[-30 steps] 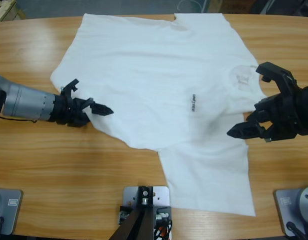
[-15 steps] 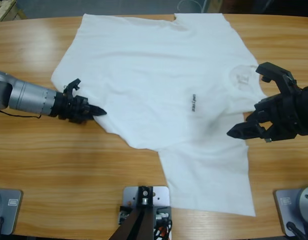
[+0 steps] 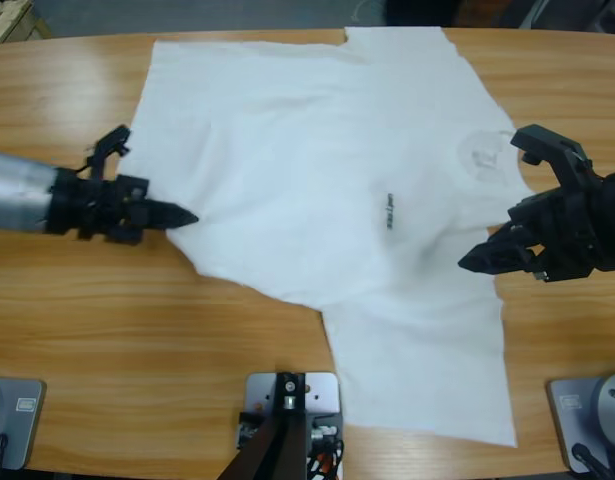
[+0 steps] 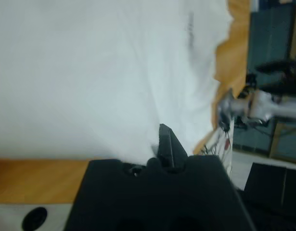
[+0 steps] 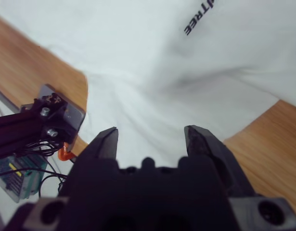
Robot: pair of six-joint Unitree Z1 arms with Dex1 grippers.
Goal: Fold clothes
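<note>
The white T-shirt (image 3: 337, 190) lies spread on the wooden table (image 3: 137, 330), wrinkled, with one sleeve (image 3: 427, 370) reaching toward the near edge and its body running to the far edge. A small dark line of text (image 3: 388, 211) sits on the chest. The left gripper (image 3: 172, 215) comes in from the left side, jaws closed together on the shirt's edge. The right gripper (image 3: 497, 205) stands at the shirt's right side near the collar (image 3: 482, 155), jaws spread wide, holding nothing.
</note>
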